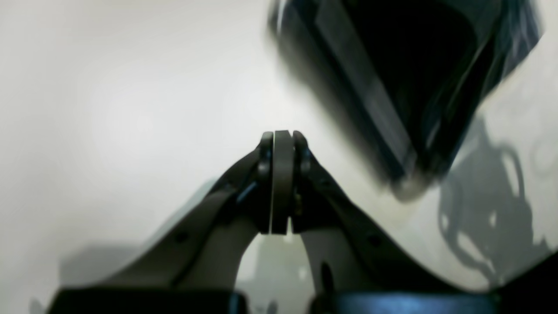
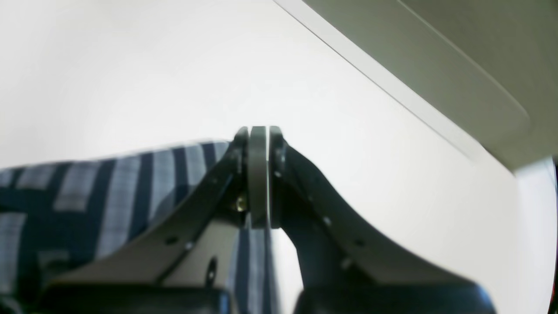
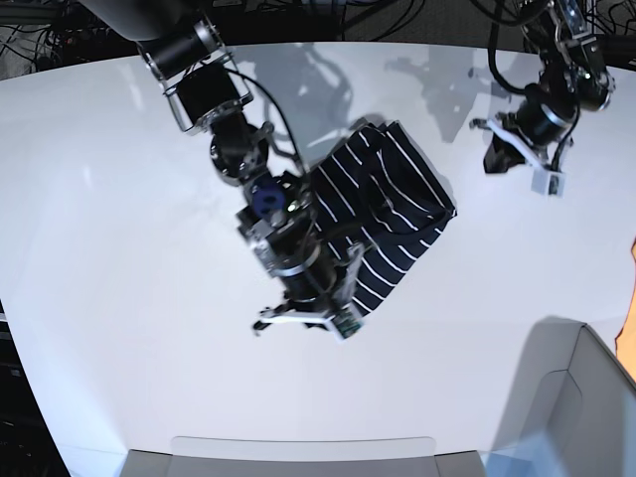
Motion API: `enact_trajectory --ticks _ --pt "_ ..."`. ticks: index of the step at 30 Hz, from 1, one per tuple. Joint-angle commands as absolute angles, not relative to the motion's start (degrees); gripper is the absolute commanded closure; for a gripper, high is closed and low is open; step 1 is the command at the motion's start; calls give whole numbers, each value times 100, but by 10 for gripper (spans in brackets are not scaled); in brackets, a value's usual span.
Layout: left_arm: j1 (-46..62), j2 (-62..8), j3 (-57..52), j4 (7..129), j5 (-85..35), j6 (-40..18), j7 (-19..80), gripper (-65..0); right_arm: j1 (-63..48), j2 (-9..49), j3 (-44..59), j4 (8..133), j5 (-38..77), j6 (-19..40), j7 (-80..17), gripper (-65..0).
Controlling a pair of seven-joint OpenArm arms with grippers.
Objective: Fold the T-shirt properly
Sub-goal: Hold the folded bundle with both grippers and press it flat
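Two arms over a white table [image 3: 99,248], seen from overhead plus one wrist cam each.

T-shirt [image 3: 388,214]: dark navy w/ thin white pinstripes, lying bunched and part-folded near table centre, slightly right of mid. Long axis runs diagonally from far-centre toward near-centre. Upper portion forms a rough folded panel; lower strip trails toward the near side, beside the right gripper.

Right gripper [image 3: 298,318] (base view: left-hand arm): arm reaches in from the far-left corner and ends at the shirt's near-left edge. Wrist cam shows both fingers [image 2: 258,174] pressed flat together, no gap, nothing pinched betw. them. Striped T-shirt cloth [image 2: 87,196] lies to the left of and below the fingers in that view; whether it touches them cannot be told. Bare table to the right; a pale grey tray edge [image 2: 436,65] crosses the upper right corner.

Left gripper [image 3: 517,149] (base view: right-hand arm): at far right, well apart from the shirt, above bare table. Wrist cam shows fingers [image 1: 281,179] fully closed, pad against pad, holding nothing. A dark blurred mass [image 1: 405,83] fills that view's upper right; too smeared to identify. Arm shadow falls on the table at right.

Grey bin [image 3: 576,397]: near-right corner, apart from shirt and both arms.
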State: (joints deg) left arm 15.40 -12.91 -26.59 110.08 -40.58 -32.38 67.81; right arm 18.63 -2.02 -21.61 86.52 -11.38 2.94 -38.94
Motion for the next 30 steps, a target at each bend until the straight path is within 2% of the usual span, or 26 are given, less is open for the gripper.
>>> enact_trajectory --ticks 1,4,8,11,14,20,25,30 --pt "1332 -1349 -2624 11204 -4154 -3257 6695 0 2079 -84 -1956 8629 -1077 251 -3776 0" --pt "910 -1349 -2334 11257 -4154 -3275 6536 0 2202 189 -1622 8207 -840 251 -3943 0" --pt "752 -1121 -1710 11222 -4110 -3925 6009 0 2220 690 -1516 7723 -497 251 -3943 0" --pt "585 -945 -1314 11081 -4092 -4000 5991 0 2158 892 -1516 7565 -365 251 -3943 0" --pt "338 -945 -892 10624 -4040 -4000 5991 0 2132 919 -1516 7468 -374 251 -3943 0" --pt "-171 -927 -242 9534 -3073 -4000 5938 0 2132 892 -1543 7231 -382 259 -3934 0" --pt "-356 -963 -233 8488 -2378 -4000 5886 0 2123 910 -2484 7011 -365 259 -3934 0" --pt "-470 -1051 -400 8558 -2105 -4000 5622 0 1842 919 -3327 7196 -382 259 -3978 0"
